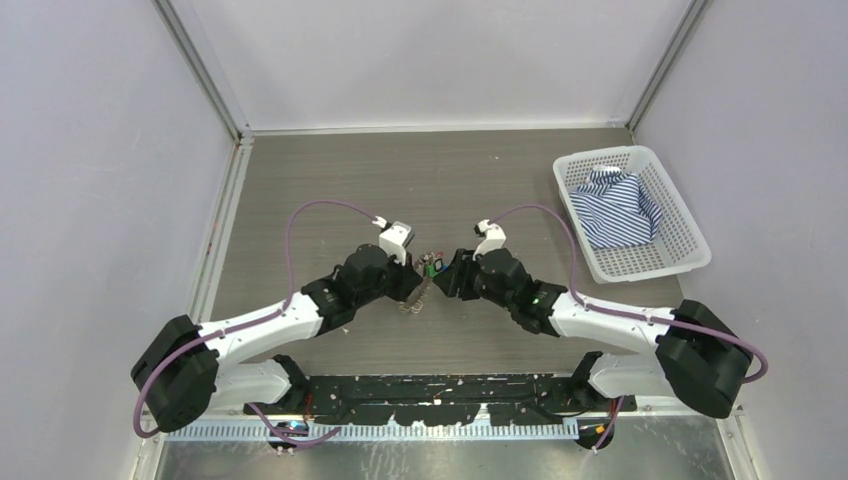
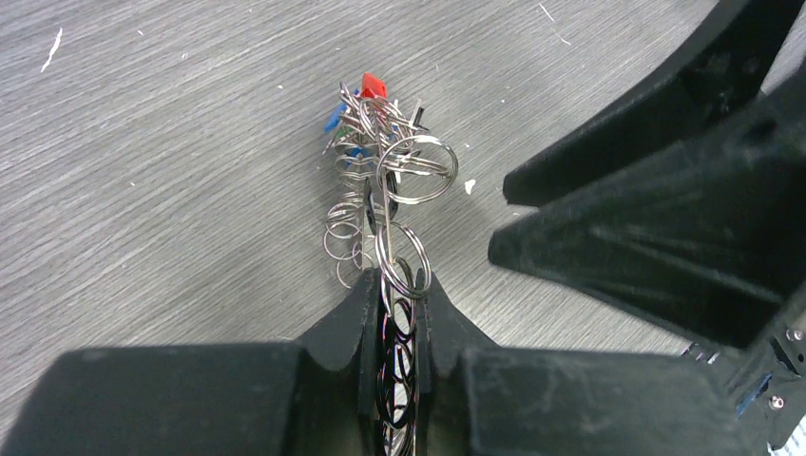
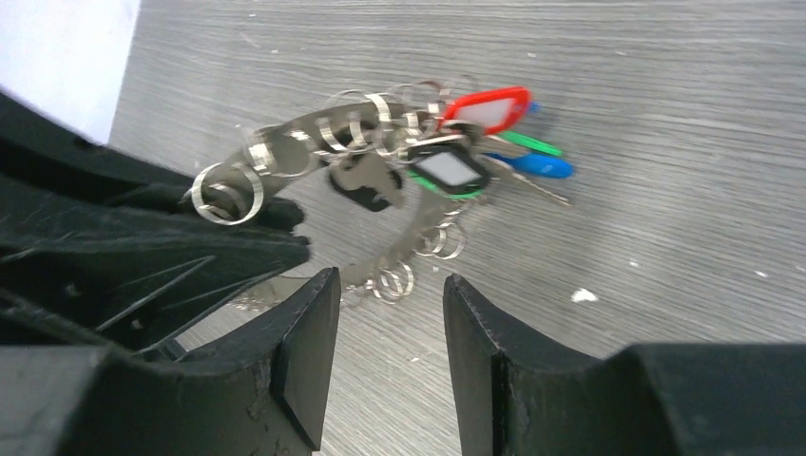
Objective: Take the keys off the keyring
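While left pincer (image 2: 396, 287) clamps keyring (image 3: 295, 133), right pincer (image 3: 390, 285) agape, grey woodgrain table (image 1: 400, 170), pale walls (image 1: 430, 60).

1. Between our right gripper (image 3: 385, 328) fingers (image 3: 306, 347): a wide gap, passable; small loops of the keyring (image 3: 366, 128) dangle at its mouth.
2. Ahead of those fingertips: the keys (image 3: 544, 166), bunched together; we see free tabletop (image 3: 665, 285) beyond and to their right.
3. Left of those fingers: our left gripper (image 2: 394, 290) crowds close and blocks that side.
4. Between our left fingers (image 2: 342, 323): no room, keyring pinched there.
5. Far right of both: basket (image 1: 650, 268) with striped cloth (image 1: 615, 205), well apart.
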`<action>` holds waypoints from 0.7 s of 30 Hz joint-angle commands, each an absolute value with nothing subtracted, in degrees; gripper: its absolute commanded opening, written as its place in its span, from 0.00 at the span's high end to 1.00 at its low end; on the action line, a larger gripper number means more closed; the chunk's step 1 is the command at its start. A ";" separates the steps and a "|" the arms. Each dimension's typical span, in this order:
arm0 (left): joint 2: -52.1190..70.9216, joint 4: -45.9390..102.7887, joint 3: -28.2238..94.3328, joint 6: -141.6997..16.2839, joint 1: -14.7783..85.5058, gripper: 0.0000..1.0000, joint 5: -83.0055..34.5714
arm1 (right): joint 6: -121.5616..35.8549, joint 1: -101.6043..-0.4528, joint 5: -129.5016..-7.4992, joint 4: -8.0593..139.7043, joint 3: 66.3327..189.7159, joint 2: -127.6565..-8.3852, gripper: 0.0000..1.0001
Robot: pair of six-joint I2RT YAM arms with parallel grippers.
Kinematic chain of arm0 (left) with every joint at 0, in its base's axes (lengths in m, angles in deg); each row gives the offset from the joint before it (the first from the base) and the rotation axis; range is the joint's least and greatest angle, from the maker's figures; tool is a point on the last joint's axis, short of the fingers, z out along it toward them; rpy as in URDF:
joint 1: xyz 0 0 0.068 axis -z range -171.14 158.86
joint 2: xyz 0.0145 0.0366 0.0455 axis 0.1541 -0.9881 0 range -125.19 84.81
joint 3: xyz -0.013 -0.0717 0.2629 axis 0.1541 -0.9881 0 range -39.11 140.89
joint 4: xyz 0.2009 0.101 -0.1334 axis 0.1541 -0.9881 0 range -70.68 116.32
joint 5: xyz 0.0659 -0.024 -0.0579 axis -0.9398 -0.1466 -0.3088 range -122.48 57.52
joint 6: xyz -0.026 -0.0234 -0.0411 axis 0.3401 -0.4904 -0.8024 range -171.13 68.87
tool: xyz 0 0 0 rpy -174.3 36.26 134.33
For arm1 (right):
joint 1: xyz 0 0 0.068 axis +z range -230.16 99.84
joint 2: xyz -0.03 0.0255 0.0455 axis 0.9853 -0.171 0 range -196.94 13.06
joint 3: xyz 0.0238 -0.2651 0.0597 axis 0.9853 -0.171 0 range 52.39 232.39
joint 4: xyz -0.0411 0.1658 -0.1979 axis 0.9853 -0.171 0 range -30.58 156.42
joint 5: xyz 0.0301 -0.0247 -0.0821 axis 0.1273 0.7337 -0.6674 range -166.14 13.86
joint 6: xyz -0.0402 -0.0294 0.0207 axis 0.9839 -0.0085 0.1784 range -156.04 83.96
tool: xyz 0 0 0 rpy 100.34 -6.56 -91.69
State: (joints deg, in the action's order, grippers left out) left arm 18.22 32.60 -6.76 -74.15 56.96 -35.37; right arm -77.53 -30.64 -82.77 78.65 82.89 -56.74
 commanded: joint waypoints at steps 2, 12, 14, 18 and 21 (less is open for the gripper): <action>17.48 28.79 -4.91 -73.19 56.85 0.99 -34.25 | -73.58 -26.55 -88.24 94.00 81.88 -57.82 0.50; 18.19 28.61 -4.11 -73.33 56.85 0.99 -32.84 | -71.91 -26.31 -91.34 104.86 82.53 -69.88 0.57; 18.49 28.61 -4.03 -73.58 56.85 1.00 -32.74 | -71.73 -26.21 -91.85 107.08 82.33 -71.47 0.57; 18.45 28.28 -3.82 -73.84 56.85 0.99 -32.74 | -71.36 -25.43 -93.64 109.47 82.52 -73.07 0.57; 18.45 28.11 -3.64 -74.19 56.94 1.00 -32.74 | -70.51 -24.32 -96.85 109.28 82.82 -73.07 0.55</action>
